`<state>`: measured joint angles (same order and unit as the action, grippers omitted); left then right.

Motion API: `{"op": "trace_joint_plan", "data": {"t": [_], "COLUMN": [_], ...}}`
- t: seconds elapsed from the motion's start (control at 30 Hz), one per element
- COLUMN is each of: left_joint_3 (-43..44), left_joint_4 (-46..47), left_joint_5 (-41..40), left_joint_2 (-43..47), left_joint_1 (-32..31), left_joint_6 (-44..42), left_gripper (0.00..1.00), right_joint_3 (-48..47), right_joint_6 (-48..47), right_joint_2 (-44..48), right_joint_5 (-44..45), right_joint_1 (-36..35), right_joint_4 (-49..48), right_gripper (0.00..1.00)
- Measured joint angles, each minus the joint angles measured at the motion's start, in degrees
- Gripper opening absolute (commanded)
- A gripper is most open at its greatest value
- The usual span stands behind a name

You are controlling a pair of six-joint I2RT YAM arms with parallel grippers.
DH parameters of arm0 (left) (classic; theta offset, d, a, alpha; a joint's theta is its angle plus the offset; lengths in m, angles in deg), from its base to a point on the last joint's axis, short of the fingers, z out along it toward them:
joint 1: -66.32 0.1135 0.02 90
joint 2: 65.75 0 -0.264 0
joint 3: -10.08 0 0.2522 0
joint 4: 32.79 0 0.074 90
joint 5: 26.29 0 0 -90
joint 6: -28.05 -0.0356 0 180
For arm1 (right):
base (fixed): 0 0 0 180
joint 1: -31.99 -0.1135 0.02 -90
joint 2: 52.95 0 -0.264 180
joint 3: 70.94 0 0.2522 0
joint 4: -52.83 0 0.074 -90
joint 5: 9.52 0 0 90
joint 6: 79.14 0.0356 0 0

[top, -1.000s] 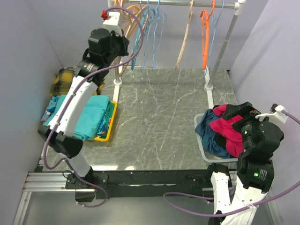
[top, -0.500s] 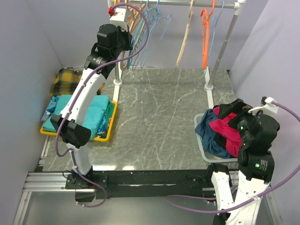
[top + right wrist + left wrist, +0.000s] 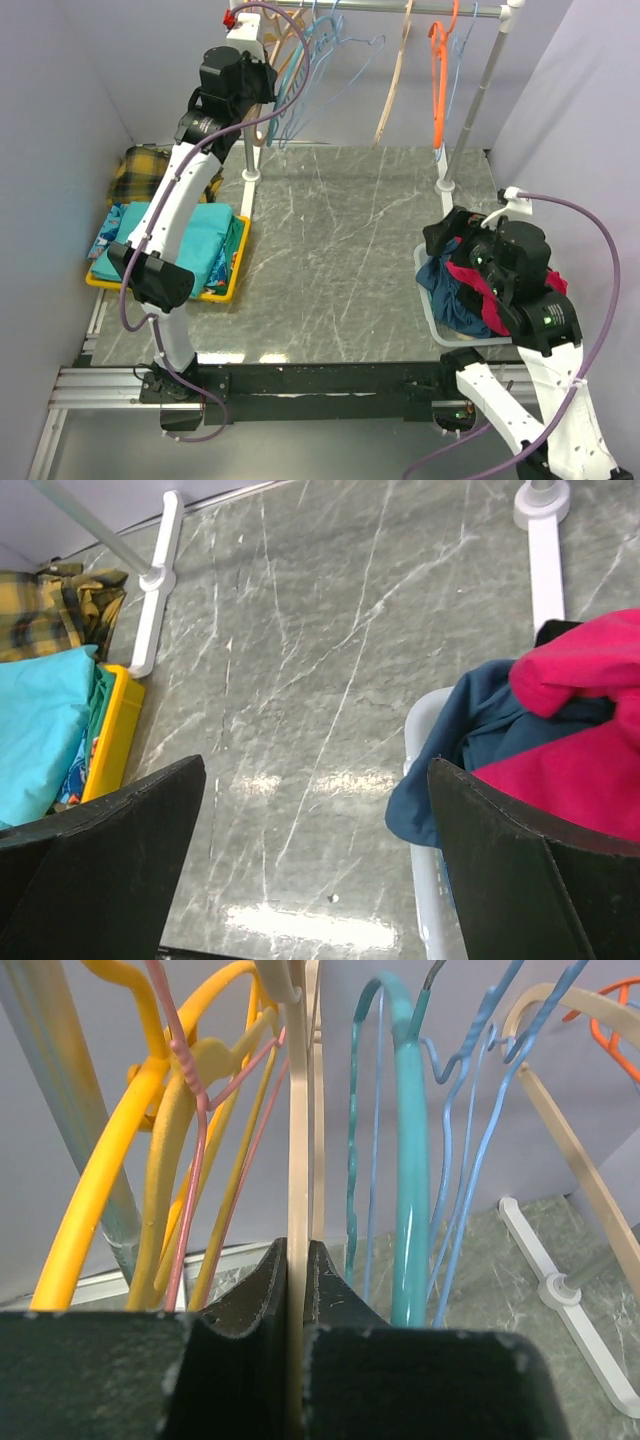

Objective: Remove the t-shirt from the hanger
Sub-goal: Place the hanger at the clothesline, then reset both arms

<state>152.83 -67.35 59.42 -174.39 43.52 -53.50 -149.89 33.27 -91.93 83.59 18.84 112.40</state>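
Right fingers: standing wide open, holding nothing, hovering over the white basket at 4 o'clock.
T-shirt: not hanging on any hanger; probably lying among the garments in that basket, but I cannot tell which.
Left fingers: pinching a bare beige hanger at 11 o'clock, under the rail.
Doing it well: keeping the pinch firm, steering its hook clear of neighbouring hangers.
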Motion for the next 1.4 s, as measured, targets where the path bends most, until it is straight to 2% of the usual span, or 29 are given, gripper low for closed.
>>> {"op": "trace_joint_plan", "data": {"t": [0.27, 0.47, 0.57, 0.6, 0.67, 0.7, 0.8, 1.0, 1.17, 1.4], "left_joint_3": [-0.07, 0.04, 0.04, 0.0, -0.48, -0.94, -1.81, -2.8, -6.64, -14.8], "left_joint_4": [-0.11, 0.61, 0.66, 0.7, 0.83, 0.87, 0.76, -0.28, -1.18, -3.32], "left_joint_5": [1.11, 1.97, 2.32, 2.4, 2.47, 2.56, 2.75, 2.99, 4.0, 5.49], "left_joint_2": [-1.81, -2.69, -2.69, -2.69, -2.62, -2.6, -2.56, 0.11, 7.54, 23.52], "left_joint_1": [0.28, 0.98, 1.16, 1.2, 1.27, 1.27, 1.51, 1.62, 1.62, 0.74], "left_joint_6": [0.26, 0.39, 0.44, 0.39, 0.42, 0.61, 0.39, -0.39, -0.24, 3.06], "left_gripper": [0.01, 0.02, 0.25, 0.41, 0.55, 0.67, 0.81, 0.99, 1.0, 1.0], "right_joint_3": [0.11, 1.11, 1.14, 1.14, 1.16, 1.2, 1.75, 1.9, 1.9, 1.92], "right_joint_6": [2.45, 3.63, 3.74, 3.78, 4.02, 4.15, 4.68, 5.44, 6.29, 6.67], "right_joint_2": [-1.25, -1.36, -1.38, -1.38, -1.38, -1.38, -1.38, -1.46, -1.49, -1.51], "right_joint_5": [4.98, 6.97, 7.43, 7.67, 8.0, 8.11, 8.44, 9.11, 9.53, 9.77], "right_joint_1": [-7.02, -8.76, -9.33, -9.55, -9.9, -10.01, -10.43, -11.13, -11.8, -13.42], "right_joint_4": [-1.22, -1.92, -2.08, -2.12, -2.12, -2.14, -2.29, -2.14, -2.05, -1.64], "right_gripper": [1.0, 1.0, 1.0, 1.0, 1.0, 1.0, 1.0, 1.0, 1.0, 1.0]}}
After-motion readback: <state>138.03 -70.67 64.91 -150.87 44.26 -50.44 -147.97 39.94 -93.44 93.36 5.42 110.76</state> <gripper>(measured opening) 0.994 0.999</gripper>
